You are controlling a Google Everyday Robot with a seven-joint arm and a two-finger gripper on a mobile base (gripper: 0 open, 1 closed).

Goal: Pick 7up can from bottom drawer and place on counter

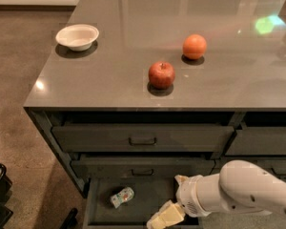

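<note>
Although the bottom drawer (150, 194) stands pulled out, the 7up can (122, 197) lies inside it on the dark floor, toward the left and apparently on its side, so the pick itself is not yet made. The claw (163, 218) hangs at the right front of the open drawer, low at the bottom edge of the view. It is near the can but clearly apart from it and has hold of nothing; how far open it is I cannot tell. The white arm (238, 190) reaches in from the right. By my reading the task is in its approach step: closing on the can, lifting it out and setting it down are all left. The table (133, 27) above has bare room for it, carrying only a white bowl (77, 36), an apple (161, 75) and an orange (194, 46).
</note>
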